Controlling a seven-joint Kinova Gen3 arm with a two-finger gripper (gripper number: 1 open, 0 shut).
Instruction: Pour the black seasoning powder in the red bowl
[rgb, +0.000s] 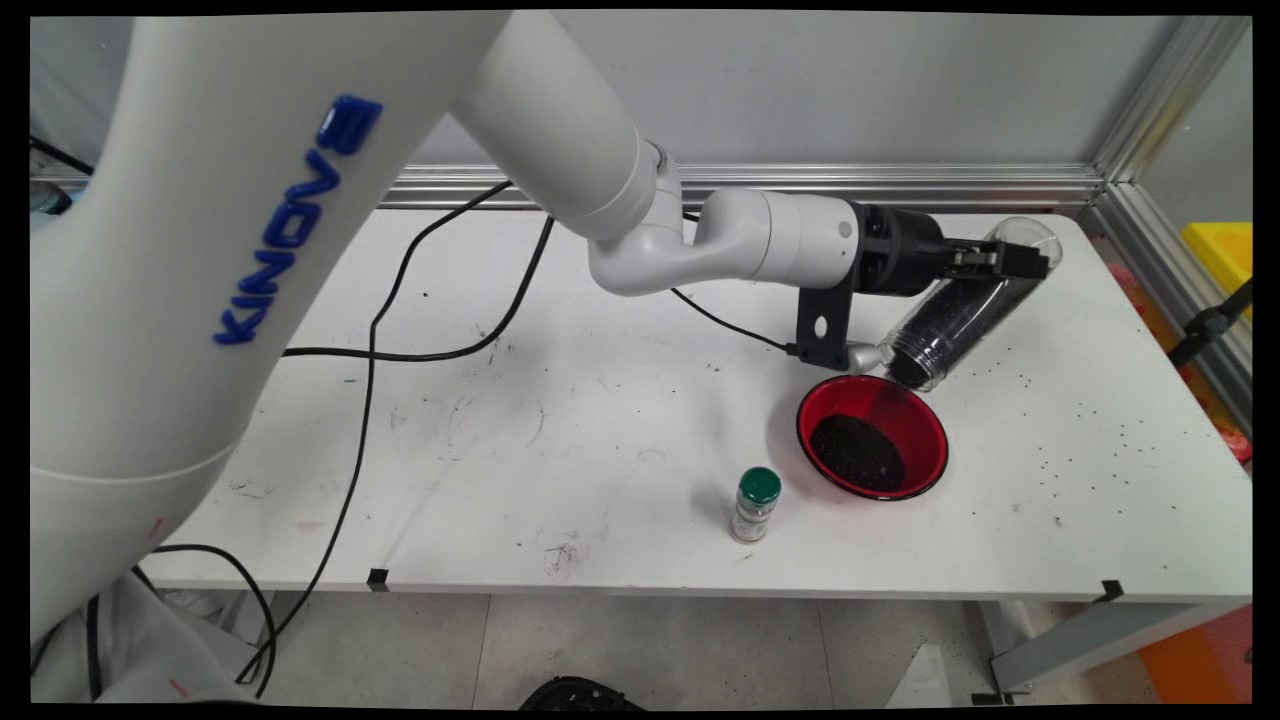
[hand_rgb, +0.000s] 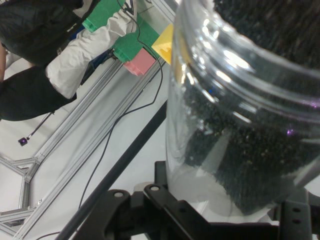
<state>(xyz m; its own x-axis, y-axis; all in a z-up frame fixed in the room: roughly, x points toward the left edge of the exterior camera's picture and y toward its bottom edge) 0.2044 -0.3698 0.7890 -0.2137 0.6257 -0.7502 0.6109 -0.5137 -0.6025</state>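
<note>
Main view: 1 jar (rgb: 960, 310), 1 bowl (rgb: 925, 425), 1 shaker (rgb: 755, 505).

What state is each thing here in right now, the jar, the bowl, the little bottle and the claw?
Clear jar: tilted, open mouth down over the bowl, dark grains inside.
Red bowl: upright on the table, partly filled with dark grains.
Small bottle: upright, green cap on.
Gripper: shut on the jar.

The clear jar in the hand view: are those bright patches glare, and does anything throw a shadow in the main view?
Hand view: yes, white highlights streak the clear jar wall over the black grains. Main view: the red bowl and small green-capped bottle cast only faint, soft shadows on the table.
</note>
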